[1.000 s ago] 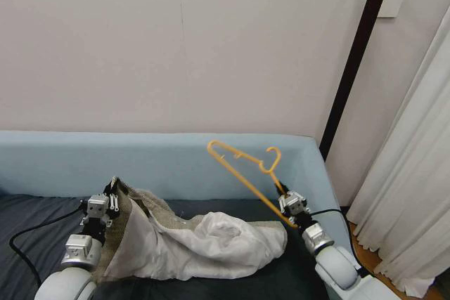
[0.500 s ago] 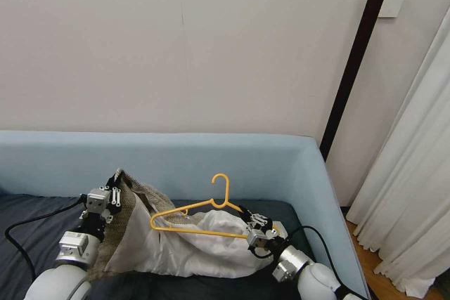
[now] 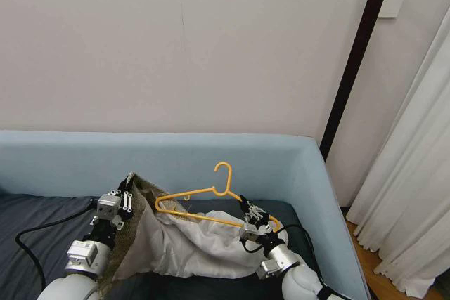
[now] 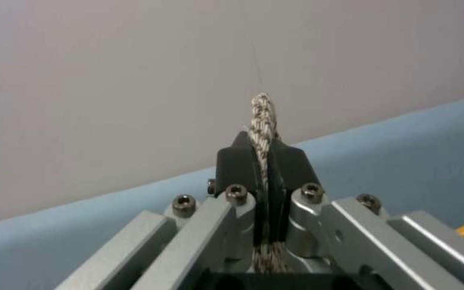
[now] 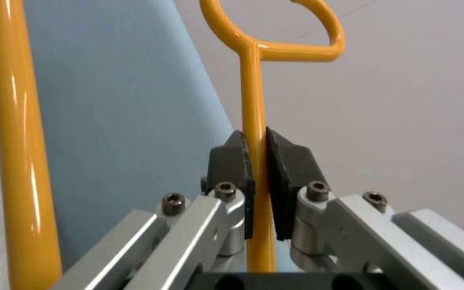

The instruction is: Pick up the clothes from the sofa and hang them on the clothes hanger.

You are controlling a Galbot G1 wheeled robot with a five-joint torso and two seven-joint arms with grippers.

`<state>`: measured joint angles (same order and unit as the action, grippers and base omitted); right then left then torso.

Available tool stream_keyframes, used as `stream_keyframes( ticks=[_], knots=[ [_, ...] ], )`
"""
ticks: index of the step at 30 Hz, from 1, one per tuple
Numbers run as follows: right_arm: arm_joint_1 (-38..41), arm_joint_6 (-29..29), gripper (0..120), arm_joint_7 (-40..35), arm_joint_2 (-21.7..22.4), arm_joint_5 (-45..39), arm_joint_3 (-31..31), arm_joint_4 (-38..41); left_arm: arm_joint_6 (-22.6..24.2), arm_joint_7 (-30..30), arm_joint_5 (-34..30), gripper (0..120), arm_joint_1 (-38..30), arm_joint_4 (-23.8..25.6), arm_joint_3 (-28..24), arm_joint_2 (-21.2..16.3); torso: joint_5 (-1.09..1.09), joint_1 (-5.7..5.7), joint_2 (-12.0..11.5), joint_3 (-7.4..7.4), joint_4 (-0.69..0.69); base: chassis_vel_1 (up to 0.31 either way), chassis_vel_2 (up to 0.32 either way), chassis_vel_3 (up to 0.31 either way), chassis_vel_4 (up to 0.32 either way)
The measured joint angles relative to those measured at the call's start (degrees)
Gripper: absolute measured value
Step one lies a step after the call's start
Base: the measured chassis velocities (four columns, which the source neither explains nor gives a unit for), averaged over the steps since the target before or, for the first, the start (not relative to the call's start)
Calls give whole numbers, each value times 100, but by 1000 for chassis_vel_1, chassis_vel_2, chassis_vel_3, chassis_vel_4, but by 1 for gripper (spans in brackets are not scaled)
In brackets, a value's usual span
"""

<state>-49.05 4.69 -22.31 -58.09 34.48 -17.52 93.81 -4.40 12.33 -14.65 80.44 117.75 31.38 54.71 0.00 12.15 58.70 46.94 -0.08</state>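
Observation:
A white garment with a brown knitted edge [image 3: 190, 244] lies on the dark seat of the pale blue sofa [image 3: 63, 156]. My left gripper [image 3: 121, 197] is shut on the knitted edge [image 4: 260, 130] and holds it lifted at the garment's left end. My right gripper [image 3: 251, 214] is shut on the yellow clothes hanger [image 3: 204, 205] by its right side, with the hook upright. In the right wrist view the black fingers [image 5: 284, 166] clamp the yellow bar [image 5: 252, 121]. The hanger's left tip hovers over the raised cloth near the left gripper.
The sofa's right arm [image 3: 320, 187] rises close beside my right arm. A dark vertical post [image 3: 355, 57] and white curtains [image 3: 411, 194] stand to the right. A black cable [image 3: 39, 233] trails over the dark seat at the left. A plain wall [image 3: 176, 40] is behind.
My right gripper swung the hanger down from the sofa's right corner and turned it hook-up, then raised it slightly over the garment. My left gripper shifted right, keeping the cloth edge.

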Motion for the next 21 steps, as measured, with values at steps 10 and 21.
stream_keyframes(
  ticks=[10, 21],
  knots=[
    [-143, -112, 5, -28, 184, 262, 37, 231, -98, 20, 2, 0, -204, -423, -12, 13, -1, 0, 0, 1, 0, 0, 0, 0, 0],
    [-347, -293, 5, -75, 222, 772, 21, 233, -44, 51, -86, 0, -240, -298, 53, -35, -1, 0, 0, 0, -2, 0, 0, 0, 0]
  ],
)
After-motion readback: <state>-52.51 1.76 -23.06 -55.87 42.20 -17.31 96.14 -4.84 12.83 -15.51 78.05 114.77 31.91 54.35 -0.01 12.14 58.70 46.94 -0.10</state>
